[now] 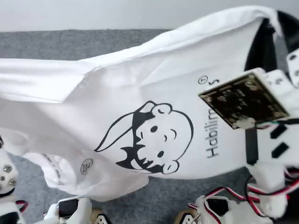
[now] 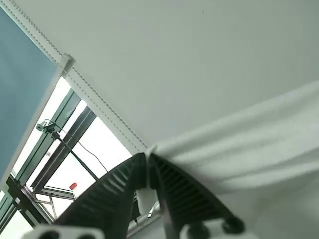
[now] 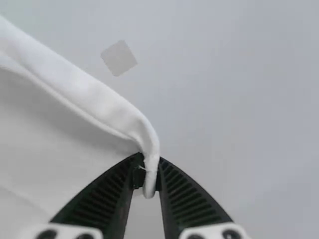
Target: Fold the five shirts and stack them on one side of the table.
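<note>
Progress: the white shirt point(image 1: 140, 93) was held up, spread and unfolded, over the grey bench point(image 1: 56, 44). Judging by that, its folding had hardly begun and all the stacking was left to do.
Left claw point(image 2: 148, 167): clamped together on a stitched edge of the shirt.
Right claw point(image 3: 146, 181): pinched tight on a rolled edge of the shirt.
Shirt position: stretched between both claws, with the printed side facing the high view.

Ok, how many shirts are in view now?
1: a white shirt, spread across the high view, pinched by the left gripper and the right gripper. Others may be hidden beneath it.
</note>
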You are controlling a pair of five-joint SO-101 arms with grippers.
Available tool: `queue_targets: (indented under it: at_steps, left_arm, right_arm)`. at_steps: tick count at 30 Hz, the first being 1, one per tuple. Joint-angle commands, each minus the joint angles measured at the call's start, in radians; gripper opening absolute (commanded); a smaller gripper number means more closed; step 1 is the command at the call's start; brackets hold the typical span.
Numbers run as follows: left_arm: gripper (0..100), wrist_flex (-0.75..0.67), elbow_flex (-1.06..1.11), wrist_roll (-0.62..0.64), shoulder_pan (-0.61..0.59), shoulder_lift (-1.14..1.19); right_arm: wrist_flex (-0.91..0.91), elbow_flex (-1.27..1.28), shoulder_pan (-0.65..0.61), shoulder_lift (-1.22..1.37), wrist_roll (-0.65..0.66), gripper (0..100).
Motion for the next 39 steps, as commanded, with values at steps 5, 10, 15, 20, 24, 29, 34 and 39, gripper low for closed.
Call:
queue_targets:
  at_steps: [5, 10, 15, 20, 24, 29, 34, 39]
  left_arm:
    - [2, -0.005, -0.022, -0.017, 0.002, 0.000]
    - [2, -0.005, -0.088, -0.017, 0.002, 0.002]
    - [2, -0.005, -0.136, -0.017, -0.002, 0.002]
    - [2, -0.005, -0.163, -0.017, -0.087, 0.003]
    - [2, 0.002, -0.124, -0.017, -0.092, 0.014]
    - [2, -0.005, 0.153, -0.017, -0.091, 0.012]
    - [2, -0.060, 0.581, -0.034, -0.055, 0.012]
    - [2, -0.310, 1.044, -0.100, -0.018, 0.012]
  right_arm:
    - [0.044, -0.032, -0.016, -0.007, 0.017, 0.9]
    - [0.170, -0.031, -0.016, -0.085, 0.017, 0.9]
    - [0.315, -0.031, -0.015, -0.153, 0.018, 0.9]
    - [0.377, -0.026, -0.015, -0.197, 0.018, 0.9]
    - [0.417, 0.041, -0.015, -0.180, 0.015, 0.9]
    - [0.410, 0.256, -0.021, -0.122, 0.017, 0.9]
    - [0.295, 0.563, -0.021, -0.041, 0.015, 0.9]
    - [-0.007, 0.861, -0.022, 0.035, 0.017, 0.9]
